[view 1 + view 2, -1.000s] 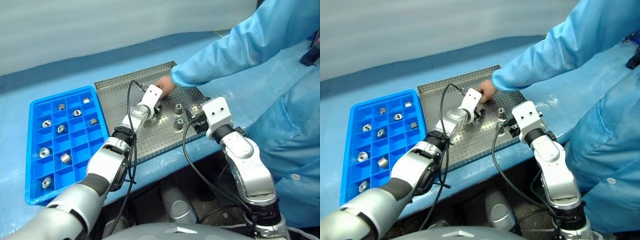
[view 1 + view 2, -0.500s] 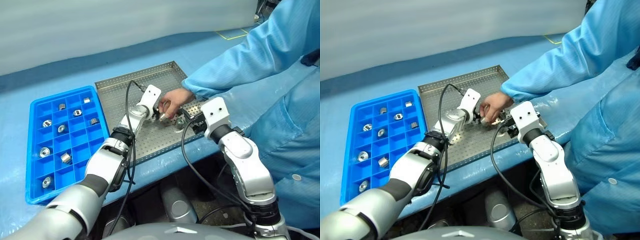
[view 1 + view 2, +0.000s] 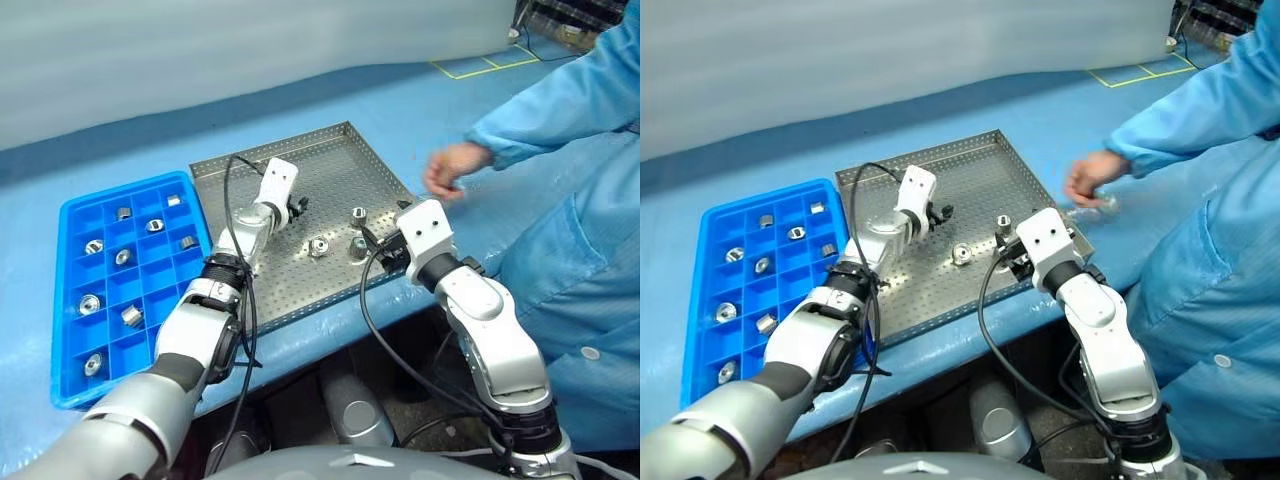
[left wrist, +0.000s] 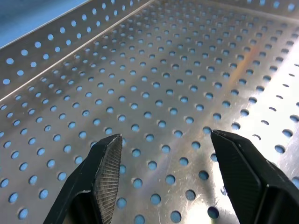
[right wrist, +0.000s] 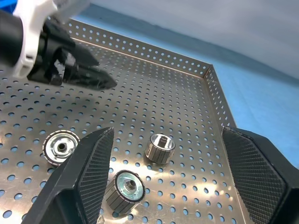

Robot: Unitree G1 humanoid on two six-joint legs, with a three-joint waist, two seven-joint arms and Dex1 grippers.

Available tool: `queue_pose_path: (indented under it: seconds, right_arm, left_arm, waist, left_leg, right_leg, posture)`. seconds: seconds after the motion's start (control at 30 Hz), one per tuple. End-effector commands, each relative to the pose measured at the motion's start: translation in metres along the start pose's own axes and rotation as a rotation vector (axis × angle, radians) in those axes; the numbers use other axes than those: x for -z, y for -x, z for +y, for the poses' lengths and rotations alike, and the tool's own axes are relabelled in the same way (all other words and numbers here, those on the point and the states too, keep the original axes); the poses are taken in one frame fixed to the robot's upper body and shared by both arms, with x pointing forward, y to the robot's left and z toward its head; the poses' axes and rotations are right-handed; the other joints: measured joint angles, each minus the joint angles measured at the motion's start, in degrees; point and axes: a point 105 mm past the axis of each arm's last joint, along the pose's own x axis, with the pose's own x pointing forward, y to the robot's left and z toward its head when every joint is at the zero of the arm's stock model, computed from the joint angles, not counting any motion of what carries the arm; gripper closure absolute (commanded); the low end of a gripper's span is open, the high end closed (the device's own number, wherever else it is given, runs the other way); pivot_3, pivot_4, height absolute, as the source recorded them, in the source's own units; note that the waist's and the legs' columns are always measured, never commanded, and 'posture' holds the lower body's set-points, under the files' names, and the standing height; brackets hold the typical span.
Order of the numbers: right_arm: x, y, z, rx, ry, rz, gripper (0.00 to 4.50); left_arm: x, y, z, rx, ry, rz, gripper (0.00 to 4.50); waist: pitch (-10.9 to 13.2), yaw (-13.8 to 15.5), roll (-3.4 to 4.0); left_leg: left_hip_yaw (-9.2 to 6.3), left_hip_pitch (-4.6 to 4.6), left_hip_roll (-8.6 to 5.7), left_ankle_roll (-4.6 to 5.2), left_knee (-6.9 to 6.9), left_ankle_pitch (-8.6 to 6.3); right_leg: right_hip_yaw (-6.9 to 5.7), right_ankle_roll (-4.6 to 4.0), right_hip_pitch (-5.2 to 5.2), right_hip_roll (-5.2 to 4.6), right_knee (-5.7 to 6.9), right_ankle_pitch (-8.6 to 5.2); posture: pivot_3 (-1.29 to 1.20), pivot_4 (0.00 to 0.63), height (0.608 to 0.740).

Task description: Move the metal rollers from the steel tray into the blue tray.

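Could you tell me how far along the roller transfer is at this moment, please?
Done: nine metal rollers already sit in compartments of the blue tray. In hand: nothing; the left pincer is open and empty above the steel tray, and the right pincer is open too. Left: three rollers remain on the steel tray, near the right pincer.

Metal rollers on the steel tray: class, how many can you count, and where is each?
3. All sit on the steel tray: one metal roller mid-tray, one farther back, one near the right tool, which might hide more.
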Motion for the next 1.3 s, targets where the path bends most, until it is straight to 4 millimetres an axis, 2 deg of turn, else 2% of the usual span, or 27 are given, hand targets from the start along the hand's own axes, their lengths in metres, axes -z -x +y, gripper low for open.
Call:
queue_pose_path:
  seconds: [0.03,0.1,0.13,0.23,0.3,0.53,0.87,1.07,1.2,1.27,1.3]
  right_arm:
    - [-0.012,0.002,0.005,-0.010,0.006,-0.058,0.60]
    - [-0.011,0.001,0.007,-0.014,0.005,-0.057,0.60]
    - [-0.010,0.001,0.007,-0.015,0.006,-0.054,0.60]
    - [-0.010,0.001,0.008,-0.015,0.005,-0.053,0.60]
    - [-0.010,0.001,0.008,-0.013,0.004,-0.053,0.60]
    - [-0.010,-0.001,0.011,-0.021,0.001,-0.055,0.60]
    - [-0.010,0.000,0.009,-0.013,0.013,-0.054,0.60]
    - [-0.011,0.000,0.010,-0.013,0.020,-0.058,0.60]
    - [-0.011,0.000,0.010,-0.014,0.025,-0.060,0.60]
    - [-0.011,0.000,0.010,-0.014,0.027,-0.060,0.60]
    - [-0.011,0.000,0.010,-0.014,0.027,-0.060,0.60]
  left_arm:
    - [-0.028,0.024,-0.035,0.341,0.182,-0.081,1.21]
    - [-0.021,0.038,-0.048,0.462,0.189,-0.034,1.21]
    - [-0.009,0.043,-0.050,0.469,0.122,0.019,1.21]
    - [0.019,0.054,-0.049,0.459,-0.026,0.130,1.21]
    - [0.027,0.058,-0.046,0.442,-0.076,0.160,1.21]
    - [0.046,0.052,-0.044,0.391,-0.081,0.214,1.21]
    - [0.067,0.049,-0.053,0.413,-0.069,0.282,1.21]
    - [0.070,0.043,-0.056,0.389,-0.066,0.258,1.21]
    - [0.074,0.043,-0.055,0.377,-0.038,0.264,2.00]
    - [0.075,0.044,-0.056,0.385,-0.041,0.272,2.68]
    - [0.076,0.045,-0.055,0.384,-0.051,0.284,2.74]
  waist:
    - [0.0,0.2,0.01]
    - [0.0,0.3,0.02]
    - [0.0,0.4,0.03]
    - [0.0,0.7,0.04]
    - [0.0,0.9,0.03]
    - [0.0,2.3,0.03]
    - [0.0,2.2,0.04]
    - [0.0,2.2,0.04]
    - [0.0,2.1,0.04]
    - [0.0,2.1,0.05]
    - [0.0,2.1,0.05]
  left_leg:
    - [0.01,0.01,0.00,0.01,-0.01,0.00]
    - [0.01,0.02,0.03,0.00,-0.04,0.00]
    - [0.01,0.03,0.05,0.00,-0.04,0.00]
    - [0.01,0.09,0.05,0.00,-0.03,0.00]
    - [0.00,0.10,0.05,0.00,0.00,0.00]
    - [-0.01,0.05,0.04,-0.01,0.05,-0.01]
    - [0.00,0.02,0.03,0.00,-0.04,0.00]
    - [-0.01,0.07,0.02,0.00,0.00,-0.01]
    - [-0.01,0.06,0.02,0.00,0.00,-0.01]
    - [-0.01,0.06,0.02,0.00,-0.01,-0.01]
    - [-0.01,0.06,0.02,0.00,-0.01,-0.01]
  right_leg:
    - [0.02,-0.01,-0.02,0.01,0.00,0.00]
    - [0.03,-0.03,-0.03,0.05,0.02,-0.02]
    - [0.04,-0.04,-0.04,0.07,0.03,-0.03]
    - [0.08,-0.05,-0.01,0.09,0.06,-0.03]
    - [0.09,-0.05,0.00,0.08,0.08,-0.02]
    - [0.08,-0.04,-0.02,-0.01,0.05,-0.01]
    - [0.07,-0.08,-0.11,0.01,0.05,-0.04]
    - [0.05,-0.07,0.01,-0.05,0.02,-0.03]
    - [0.04,-0.06,0.00,-0.05,0.02,-0.03]
    - [0.04,-0.07,-0.01,-0.04,0.03,-0.03]
    - [0.04,-0.07,-0.01,-0.03,0.03,-0.03]
  posture:
    - [-0.46,0.150,0.740]
    - [-0.46,0.150,0.740]
    - [-0.46,0.150,0.740]
    - [-0.45,0.150,0.740]
    - [-0.45,0.150,0.740]
    - [-0.44,0.150,0.740]
    - [-0.46,0.150,0.740]
    - [-0.46,0.150,0.740]
    - [-0.46,0.150,0.740]
    - [-0.46,0.150,0.740]
    - [-0.46,0.150,0.740]
